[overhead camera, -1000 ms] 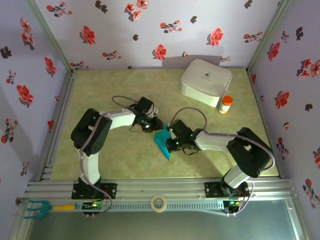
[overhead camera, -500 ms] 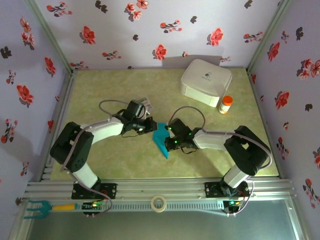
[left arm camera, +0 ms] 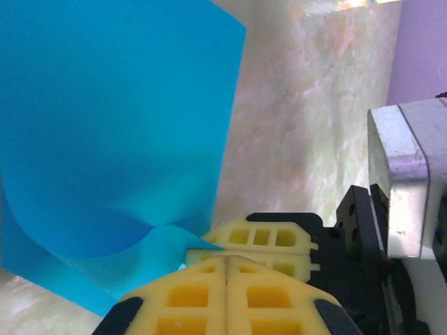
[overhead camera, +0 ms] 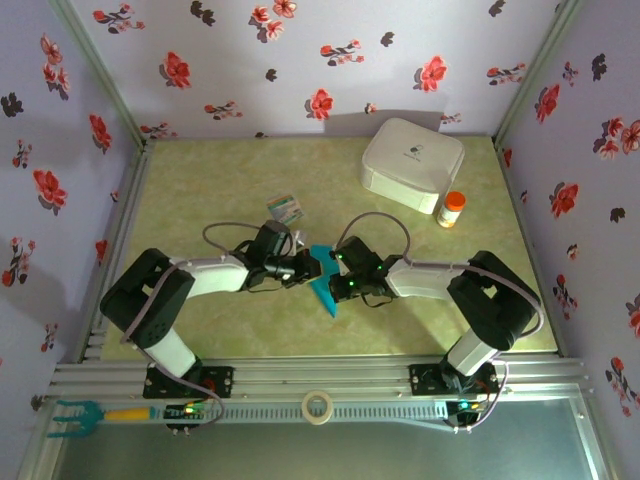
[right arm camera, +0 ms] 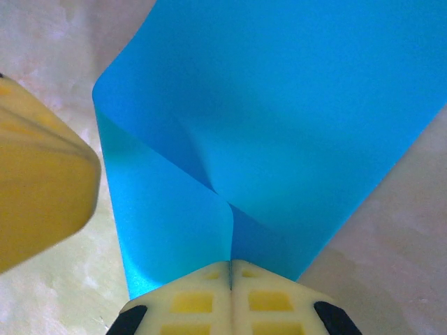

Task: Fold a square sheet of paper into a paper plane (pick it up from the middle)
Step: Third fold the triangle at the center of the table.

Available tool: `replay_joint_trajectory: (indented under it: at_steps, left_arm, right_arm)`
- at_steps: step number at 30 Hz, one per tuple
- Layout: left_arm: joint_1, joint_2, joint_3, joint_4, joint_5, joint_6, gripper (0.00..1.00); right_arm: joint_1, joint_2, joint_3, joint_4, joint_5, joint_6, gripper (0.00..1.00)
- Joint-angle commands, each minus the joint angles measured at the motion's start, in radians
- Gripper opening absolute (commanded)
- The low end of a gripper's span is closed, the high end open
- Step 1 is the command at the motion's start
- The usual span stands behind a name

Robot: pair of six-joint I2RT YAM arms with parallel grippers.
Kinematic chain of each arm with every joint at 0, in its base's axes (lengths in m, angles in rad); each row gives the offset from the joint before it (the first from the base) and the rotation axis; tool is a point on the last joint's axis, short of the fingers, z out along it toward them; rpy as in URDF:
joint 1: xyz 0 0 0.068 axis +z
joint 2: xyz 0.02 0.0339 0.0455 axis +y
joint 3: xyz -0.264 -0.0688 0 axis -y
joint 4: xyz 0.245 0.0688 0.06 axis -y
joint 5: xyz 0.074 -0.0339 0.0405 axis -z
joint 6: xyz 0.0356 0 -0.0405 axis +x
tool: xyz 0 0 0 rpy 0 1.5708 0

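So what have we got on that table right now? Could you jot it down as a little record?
Main item: blue paper on the table, partly folded, one flap raised
Right tool: shut on the paper's raised fold
Left tool: shut at the paper's edge; grip unclear
Further back: white box, small bottle, printed card

White rounded box (overhead camera: 412,163) on the table's (overhead camera: 200,190) far right, orange-capped bottle (overhead camera: 452,209) just beside it, small printed card (overhead camera: 286,208) mid-table.
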Motion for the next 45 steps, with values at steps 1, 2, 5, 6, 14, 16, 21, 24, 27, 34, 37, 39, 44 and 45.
replay_joint_trajectory:
  at_steps: [1, 2, 5, 6, 14, 16, 21, 24, 27, 34, 37, 39, 44, 45]
  left_arm:
    - [-0.004, 0.022, -0.024, 0.037, 0.012, -0.024, 0.0]
    - [-0.004, 0.028, -0.028, 0.04, 0.013, -0.024, 0.0]
    - [-0.004, 0.043, -0.029, 0.043, 0.011, -0.021, 0.0]
    - [-0.005, 0.046, -0.029, 0.043, 0.011, -0.02, 0.0]
    - [-0.004, 0.06, -0.041, 0.036, 0.004, -0.011, 0.0]
    - [-0.005, 0.058, -0.04, 0.017, -0.006, 0.0, 0.0]
    - [-0.004, 0.072, -0.03, -0.021, -0.015, 0.021, 0.0]
    - [-0.005, 0.077, -0.026, -0.05, -0.028, 0.039, 0.0]
    - [-0.005, 0.081, -0.019, -0.09, -0.041, 0.061, 0.0]
    - [-0.005, 0.093, -0.011, -0.12, -0.062, 0.081, 0.0]
    - [-0.005, 0.103, -0.006, -0.12, -0.062, 0.084, 0.0]
    - [-0.004, 0.104, -0.003, -0.12, -0.062, 0.084, 0.0]
    - [-0.005, 0.102, -0.002, -0.12, -0.061, 0.085, 0.0]
    - [-0.005, 0.103, 0.0, -0.12, -0.06, 0.085, 0.0]
  right_arm:
    - [-0.008, 0.031, 0.004, -0.04, 0.016, -0.016, 0.0]
    - [-0.01, 0.029, 0.003, -0.04, 0.017, -0.016, 0.0]
    - [-0.01, 0.028, 0.003, -0.04, 0.018, -0.016, 0.0]
    - [-0.009, 0.028, 0.001, -0.04, 0.018, -0.015, 0.0]
    - [-0.01, 0.028, 0.001, -0.041, 0.02, -0.015, 0.0]
    - [-0.009, 0.028, 0.002, -0.04, 0.018, -0.015, 0.0]
    - [-0.008, 0.031, 0.002, -0.04, 0.018, -0.015, 0.0]
    - [-0.01, 0.031, 0.002, -0.039, 0.017, -0.014, 0.0]
    - [-0.009, 0.031, 0.001, -0.04, 0.018, -0.014, 0.0]
    - [-0.009, 0.028, 0.001, -0.04, 0.015, -0.014, 0.0]
    - [-0.009, 0.025, 0.004, -0.04, 0.011, -0.012, 0.0]
    - [-0.01, 0.017, 0.009, -0.045, 0.004, -0.005, 0.01]
    - [-0.025, -0.061, 0.015, -0.049, -0.005, 0.039, 0.16]
    - [-0.032, -0.083, 0.013, -0.047, -0.012, 0.054, 0.21]
